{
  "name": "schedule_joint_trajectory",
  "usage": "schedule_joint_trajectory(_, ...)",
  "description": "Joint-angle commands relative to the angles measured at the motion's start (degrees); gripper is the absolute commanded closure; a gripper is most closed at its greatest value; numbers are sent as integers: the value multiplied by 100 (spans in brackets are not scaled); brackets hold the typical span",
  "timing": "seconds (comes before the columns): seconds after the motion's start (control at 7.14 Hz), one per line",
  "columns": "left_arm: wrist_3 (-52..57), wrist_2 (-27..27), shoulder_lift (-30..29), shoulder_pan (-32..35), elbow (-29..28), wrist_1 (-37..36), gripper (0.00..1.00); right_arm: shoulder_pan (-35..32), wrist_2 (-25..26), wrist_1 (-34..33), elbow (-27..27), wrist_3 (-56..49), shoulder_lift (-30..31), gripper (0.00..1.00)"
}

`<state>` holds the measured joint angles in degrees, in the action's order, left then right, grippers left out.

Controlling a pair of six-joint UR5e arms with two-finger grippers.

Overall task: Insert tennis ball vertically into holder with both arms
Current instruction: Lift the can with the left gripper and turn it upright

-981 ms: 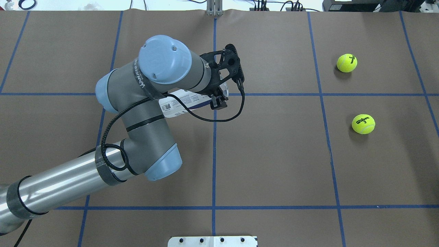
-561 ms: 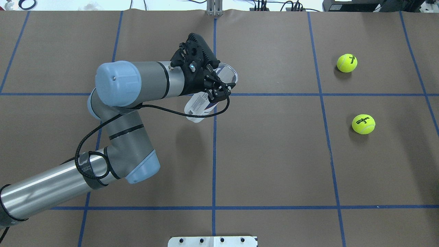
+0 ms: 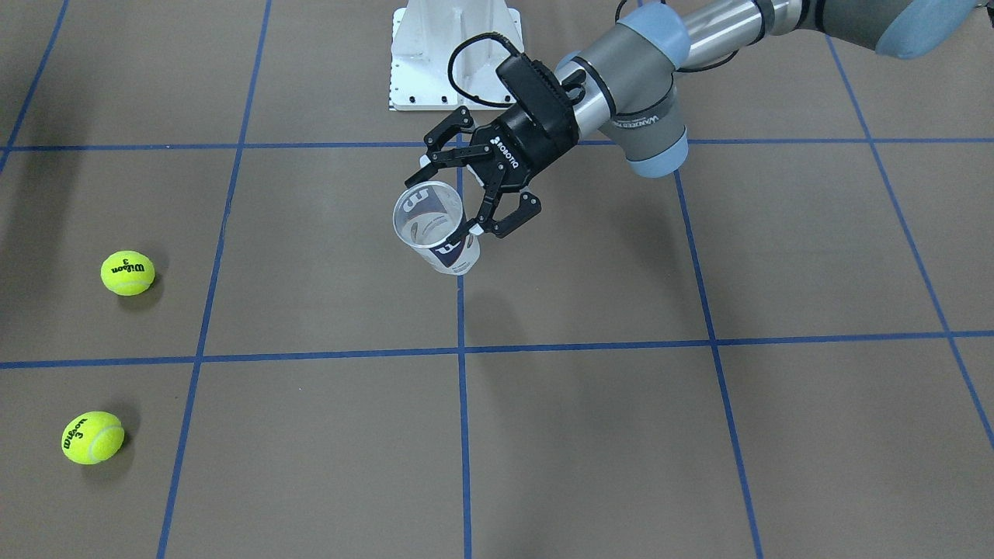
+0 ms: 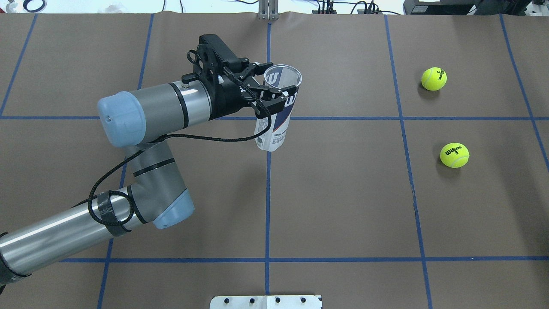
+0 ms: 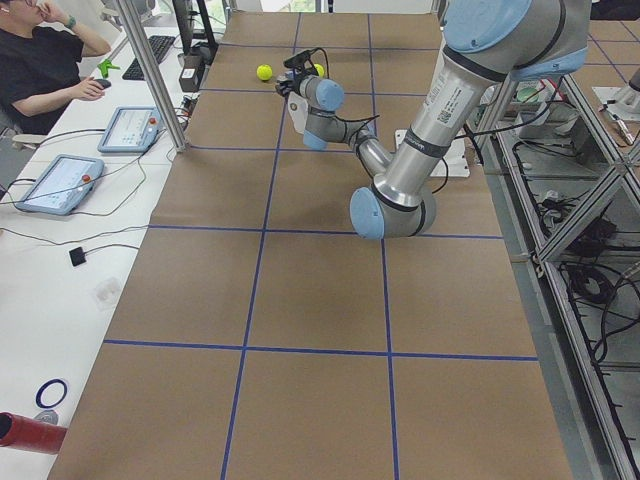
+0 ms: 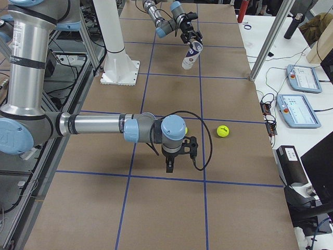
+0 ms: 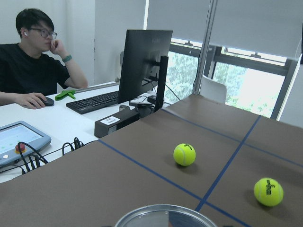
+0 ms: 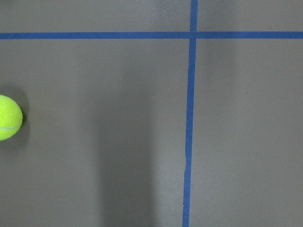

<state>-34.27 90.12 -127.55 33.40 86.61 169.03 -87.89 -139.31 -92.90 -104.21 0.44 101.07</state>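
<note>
Broadly, table [image 4: 343, 206]: flat top covered in matte brown paper and divided into large squares by lines of blue tape [image 4: 267, 201].
Left arm [image 4: 64, 231]: smooth silvery tube with grey jointed sections and rounded pale blue caps. It reaches in from the left of the overhead view toward the middle tape line, with a black cable looped along it.
Right arm [image 6: 99, 125]: same tubular build, stretched out level over the table in the right-side view, with its wrist turned downward.
Can [image 4: 274, 128]: clear plastic cylinder with a thin silvery rim and a white and navy label bearing a white "W". It is held in the air over the middle tape line, close to upright with a slight lean, its open mouth upward and hollow inside.
Left gripper [image 3: 450, 198]: black, with angular linked fingers. It is clamped across the can just below the rim, one finger on each side.
Right gripper [image 6: 170, 165]: black and pointing down at the paper. Only the side view shows it, with its fingers spread open.
Far ball [image 4: 434, 79]: fuzzy yellow-green sphere with black lettering, resting on the paper well to the right of the can.
Near ball [image 4: 454, 155]: the same kind, marked with a "3", sitting one square closer to the robot.
</note>
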Motion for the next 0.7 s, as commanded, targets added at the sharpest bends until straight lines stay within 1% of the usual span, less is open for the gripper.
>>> schedule_joint_trajectory(0.0,-2,-109,483,9,-38,795,55,0,0,0,-2,0,0,0)
schedule_joint_trajectory(0.14,16,-205,555,35,-82,1068,48,0,0,0,-2,0,0,0)
schedule_joint_trajectory(0.28,25,-554,600,18,-265,1219,46,0,0,0,-2,0,0,0)
schedule_joint_trajectory(0.56,34,-776,924,-44,-730,2278,48,0,9,0,-11,0,0,0)
